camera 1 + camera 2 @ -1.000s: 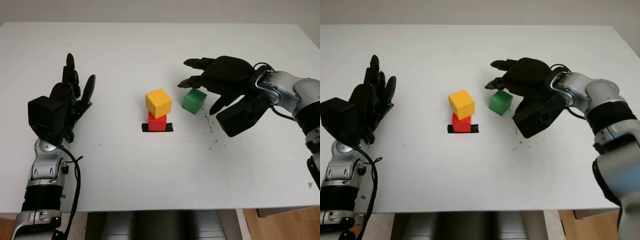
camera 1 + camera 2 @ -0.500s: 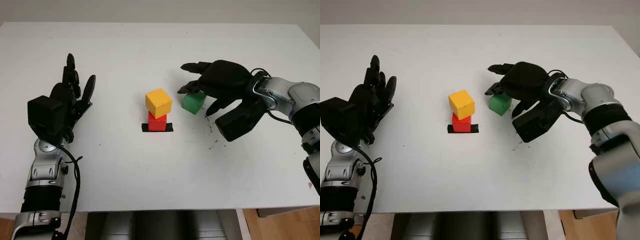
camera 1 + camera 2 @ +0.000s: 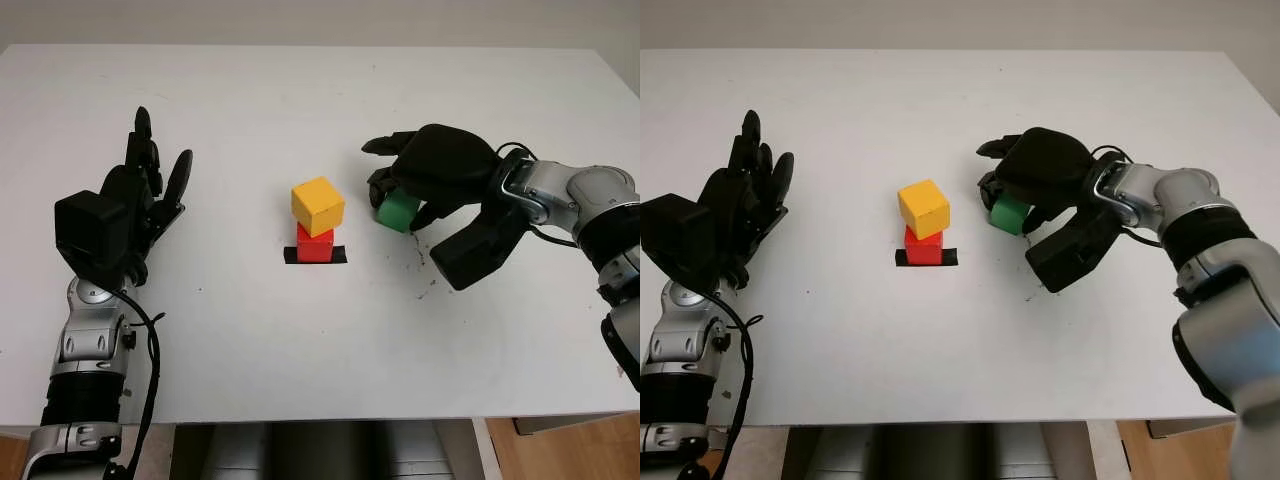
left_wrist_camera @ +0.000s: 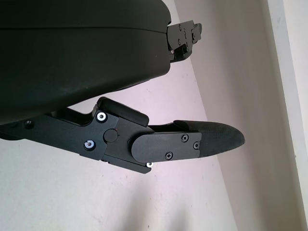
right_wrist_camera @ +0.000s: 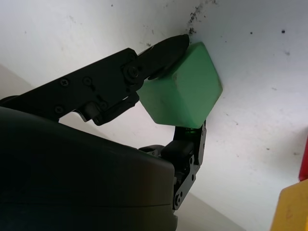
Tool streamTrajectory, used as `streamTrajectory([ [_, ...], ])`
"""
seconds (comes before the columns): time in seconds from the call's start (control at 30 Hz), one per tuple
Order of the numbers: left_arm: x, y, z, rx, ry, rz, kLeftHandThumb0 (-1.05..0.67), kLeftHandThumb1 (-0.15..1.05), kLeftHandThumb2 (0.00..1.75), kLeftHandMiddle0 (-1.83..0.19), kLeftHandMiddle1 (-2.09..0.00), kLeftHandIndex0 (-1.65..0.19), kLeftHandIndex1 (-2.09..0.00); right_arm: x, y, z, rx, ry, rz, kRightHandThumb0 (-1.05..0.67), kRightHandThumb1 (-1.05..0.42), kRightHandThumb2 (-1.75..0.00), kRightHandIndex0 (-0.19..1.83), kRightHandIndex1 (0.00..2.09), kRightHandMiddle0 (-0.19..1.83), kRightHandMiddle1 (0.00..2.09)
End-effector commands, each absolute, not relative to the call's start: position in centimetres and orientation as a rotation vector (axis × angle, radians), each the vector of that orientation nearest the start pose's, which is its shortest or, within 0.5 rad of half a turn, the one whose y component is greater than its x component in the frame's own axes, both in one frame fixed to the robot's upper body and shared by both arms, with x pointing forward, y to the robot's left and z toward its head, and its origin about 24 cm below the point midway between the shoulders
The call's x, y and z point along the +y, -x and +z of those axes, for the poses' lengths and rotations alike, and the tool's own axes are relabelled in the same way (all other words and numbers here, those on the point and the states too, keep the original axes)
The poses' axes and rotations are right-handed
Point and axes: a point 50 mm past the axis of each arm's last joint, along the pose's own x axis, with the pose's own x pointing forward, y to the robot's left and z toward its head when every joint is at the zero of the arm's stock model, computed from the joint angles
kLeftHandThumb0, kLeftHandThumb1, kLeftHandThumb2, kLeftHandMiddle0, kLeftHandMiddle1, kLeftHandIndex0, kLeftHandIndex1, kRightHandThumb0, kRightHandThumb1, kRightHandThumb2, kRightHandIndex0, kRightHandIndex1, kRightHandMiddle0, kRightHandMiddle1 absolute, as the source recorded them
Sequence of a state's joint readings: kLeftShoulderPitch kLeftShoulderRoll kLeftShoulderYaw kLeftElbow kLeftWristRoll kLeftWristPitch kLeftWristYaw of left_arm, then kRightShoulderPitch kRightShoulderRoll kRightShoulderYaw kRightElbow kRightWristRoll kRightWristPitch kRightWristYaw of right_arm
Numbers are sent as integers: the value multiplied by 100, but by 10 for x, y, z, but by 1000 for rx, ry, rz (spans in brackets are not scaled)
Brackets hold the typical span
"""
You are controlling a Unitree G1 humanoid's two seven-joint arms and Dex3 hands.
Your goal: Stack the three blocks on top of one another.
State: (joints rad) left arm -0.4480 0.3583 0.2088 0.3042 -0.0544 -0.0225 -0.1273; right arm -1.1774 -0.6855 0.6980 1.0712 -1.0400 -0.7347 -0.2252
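Observation:
A yellow block [image 3: 318, 206] sits a little askew on a red block [image 3: 315, 244], which stands on a black mark [image 3: 315, 256] at the table's middle. Just right of this pair lies the green block [image 3: 399, 211] on the table. My right hand [image 3: 415, 185] has come down over it and its fingers are shut on the green block [image 5: 183, 96], pinching it from opposite sides. My left hand [image 3: 140, 195] is open and held up at the left side of the table, well apart from the blocks.
The white table [image 3: 300, 340] has dark specks [image 3: 425, 262] just right of the stack, by my right hand. The table's front edge runs along the bottom of the head views.
My right hand has lowered from above the green block and closed its fingers around it. The block has shifted slightly right. The left hand has not moved.

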Motion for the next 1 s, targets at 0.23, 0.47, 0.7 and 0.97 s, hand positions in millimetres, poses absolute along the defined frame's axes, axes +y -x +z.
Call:
streamTrajectory([
  [0.23,245,-328,131,-203,-247,73,-74,105,47,19,-1,19,0,-189,-393,206,-551,1856,477,-39,-89,-6,35,5,60,103],
  [0.47,245,-328,130,-209,-250,75,-72,105,46,19,-1,19,0,-192,-397,229,-522,1576,313,-37,-88,-5,37,6,60,104],
  [0.7,244,-327,130,-209,-249,72,-72,105,46,19,-1,19,0,-196,-401,253,-374,1204,248,-42,-93,-6,29,3,42,129],
  [0.97,246,-326,128,-200,-260,74,-72,105,47,19,0,19,0,-191,-396,256,-238,753,292,-43,-91,-5,30,5,36,147],
])
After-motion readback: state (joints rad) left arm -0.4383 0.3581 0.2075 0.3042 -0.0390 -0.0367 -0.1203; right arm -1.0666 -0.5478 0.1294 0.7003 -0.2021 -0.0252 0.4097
